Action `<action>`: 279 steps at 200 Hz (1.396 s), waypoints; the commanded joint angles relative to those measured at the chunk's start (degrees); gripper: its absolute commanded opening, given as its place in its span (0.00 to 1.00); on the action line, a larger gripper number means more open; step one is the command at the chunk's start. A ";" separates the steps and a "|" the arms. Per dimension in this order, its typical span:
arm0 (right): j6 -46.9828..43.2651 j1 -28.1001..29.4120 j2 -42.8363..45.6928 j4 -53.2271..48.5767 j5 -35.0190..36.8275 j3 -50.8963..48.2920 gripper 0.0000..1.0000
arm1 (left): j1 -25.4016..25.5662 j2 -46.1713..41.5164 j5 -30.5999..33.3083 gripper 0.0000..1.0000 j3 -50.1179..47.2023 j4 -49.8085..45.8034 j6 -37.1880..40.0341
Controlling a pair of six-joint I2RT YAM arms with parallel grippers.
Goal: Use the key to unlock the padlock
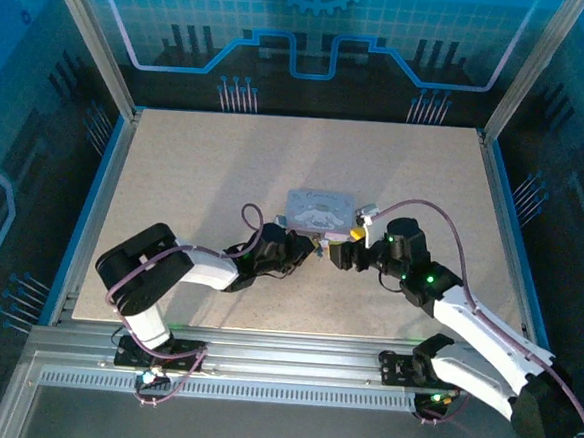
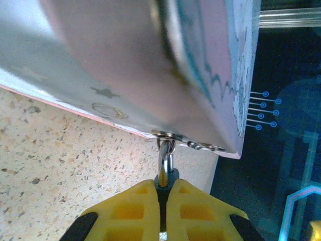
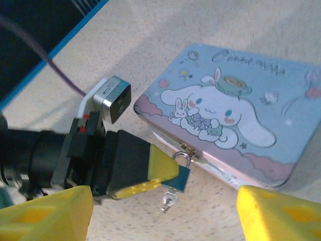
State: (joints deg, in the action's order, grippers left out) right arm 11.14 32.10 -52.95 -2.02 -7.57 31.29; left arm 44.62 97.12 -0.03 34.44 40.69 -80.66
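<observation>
Now, just in front of the pale blue cartoon-print tin box (image 3: 225,115), our left pincer (image 2: 161,193) is clamped on the small blue-bodied padlock (image 3: 181,175) hooked to the tin's front edge. The tiny silvery key (image 3: 168,201) juts from the padlock's base, its long axis pointing away from the tin toward our wide-open right pincer (image 1: 338,252), the free arm nearest it.

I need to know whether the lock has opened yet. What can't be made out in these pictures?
- the small blue-bodied padlock: left wrist view, yellow fingers of the left gripper cover its body; shackle latch unclear.
- the tiny metal key: right wrist view, blurred; its turn is unreadable.
- top view: both too small to read.
- the pale blue cartoon-print tin: left wrist view, blurred, cut by the top edge.
</observation>
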 commanded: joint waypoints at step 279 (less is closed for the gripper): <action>-47.96 14.31 -22.18 26.31 25.80 -4.56 0.36 | -2.63 -2.19 -5.24 0.00 5.71 -2.28 -2.86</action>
State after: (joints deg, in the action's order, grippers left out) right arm -37.21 47.18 -74.11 22.15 18.41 24.86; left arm 42.41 95.85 -3.92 38.22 36.27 -82.65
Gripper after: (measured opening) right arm 0.389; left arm 0.072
